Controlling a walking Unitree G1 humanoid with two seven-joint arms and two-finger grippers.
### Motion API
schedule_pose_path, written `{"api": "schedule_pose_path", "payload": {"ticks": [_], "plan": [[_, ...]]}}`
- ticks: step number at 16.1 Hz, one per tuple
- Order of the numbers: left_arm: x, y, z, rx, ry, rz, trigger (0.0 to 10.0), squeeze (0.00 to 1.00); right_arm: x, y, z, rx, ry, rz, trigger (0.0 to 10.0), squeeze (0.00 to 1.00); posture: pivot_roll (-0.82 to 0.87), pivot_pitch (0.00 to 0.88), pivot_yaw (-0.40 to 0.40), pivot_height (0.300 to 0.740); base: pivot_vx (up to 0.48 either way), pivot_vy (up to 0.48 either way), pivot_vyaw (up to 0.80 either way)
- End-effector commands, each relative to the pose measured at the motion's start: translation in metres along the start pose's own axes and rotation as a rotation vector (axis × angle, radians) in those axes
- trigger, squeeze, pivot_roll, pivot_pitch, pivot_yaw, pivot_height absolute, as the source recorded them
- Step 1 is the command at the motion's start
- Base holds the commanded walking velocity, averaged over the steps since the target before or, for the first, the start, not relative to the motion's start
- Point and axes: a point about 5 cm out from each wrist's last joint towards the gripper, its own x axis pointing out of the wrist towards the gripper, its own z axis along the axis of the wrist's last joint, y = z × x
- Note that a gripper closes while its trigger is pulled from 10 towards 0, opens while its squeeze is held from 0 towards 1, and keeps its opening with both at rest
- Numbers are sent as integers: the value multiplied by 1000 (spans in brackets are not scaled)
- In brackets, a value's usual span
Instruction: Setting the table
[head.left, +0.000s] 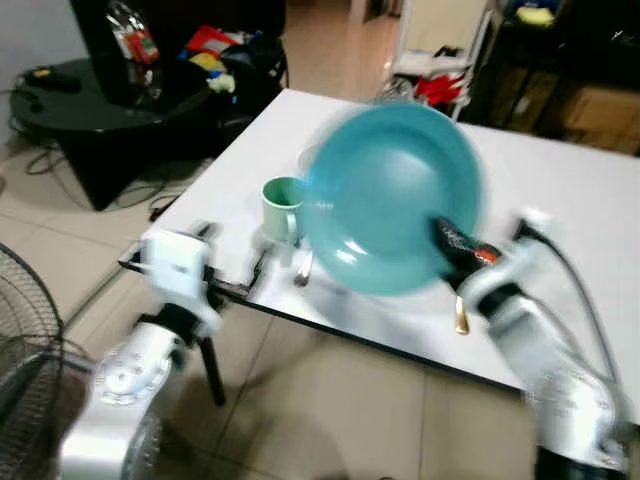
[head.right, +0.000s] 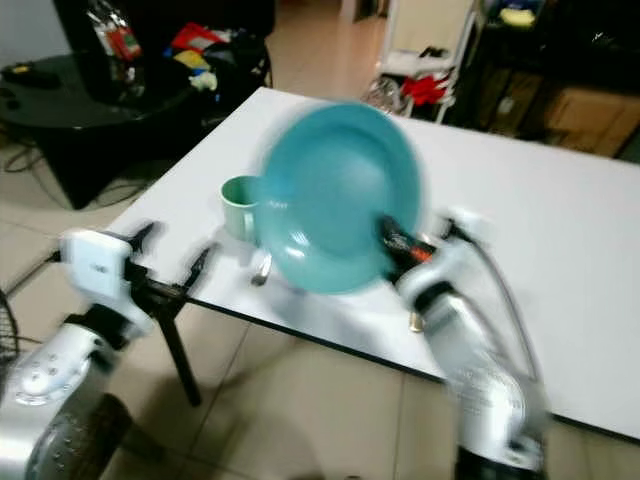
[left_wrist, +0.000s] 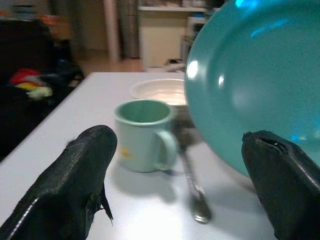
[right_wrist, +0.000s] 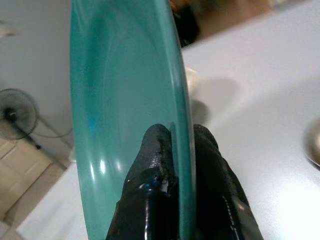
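My right gripper (head.left: 445, 238) is shut on the rim of a teal plate (head.left: 390, 195), which it holds tilted on edge above the white table (head.left: 560, 200); the wrist view shows both fingers (right_wrist: 150, 200) pinching the rim. A pale green mug (head.left: 282, 207) stands near the table's front left corner, with a white bowl (left_wrist: 160, 91) just behind it and a spoon (left_wrist: 192, 187) lying beside it. A second spoon (head.left: 461, 318) lies near the front edge under my right arm. My left gripper (left_wrist: 185, 180) hovers open at the table's corner, facing the mug.
A black round side table (head.left: 100, 100) with clutter stands at the left rear. A floor fan (head.left: 25, 330) is at the left on the tiled floor (head.left: 330, 410). Dark shelving (head.left: 560, 60) stands behind the table.
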Motion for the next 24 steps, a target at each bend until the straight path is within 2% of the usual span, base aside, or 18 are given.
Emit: {"api": "schedule_pose_path", "payload": {"ticks": [1,3,4,8,12,15,21,22,23,24], "plan": [[-2,-1,-1,16,34,-53,10000,0,3,5,2,41,31,26,10000,0,76,0,-9,740,0,0,0],[-1,-4,-3,20,59,-103,10000,0,5,-2,-1,86,59,-43,10000,0,76,0,-9,740,0,0,0],[1,-9,-2,6,70,-169,10000,0,4,-7,-2,182,84,-73,10000,0,69,0,-3,740,0,0,0],[-1,-15,-8,23,133,-288,10000,0,2,-29,-6,284,155,-207,10000,0,63,0,-2,740,0,0,0],[-4,-20,-6,9,171,-407,10000,0,14,-30,-9,328,265,-257,10000,0,63,0,3,740,0,0,0],[-5,-21,-5,8,174,-420,10000,0,17,-28,-11,365,288,-249,10000,0,67,0,3,740,0,0,0],[-7,-21,-4,6,186,-439,10000,0,25,-31,-14,455,312,-323,10000,0,73,0,5,740,0,0,0],[-7,-21,-4,8,186,-441,10000,0,25,-31,-16,471,323,-322,10000,580,73,0,6,740,0,0,0],[-7,-21,-4,9,186,-442,10000,0,26,-31,-17,486,333,-322,10000,839,73,0,6,740,0,0,0],[-7,-21,-3,11,185,-442,10000,0,26,-31,-17,480,335,-330,10000,976,74,0,6,740,0,0,0]]}}
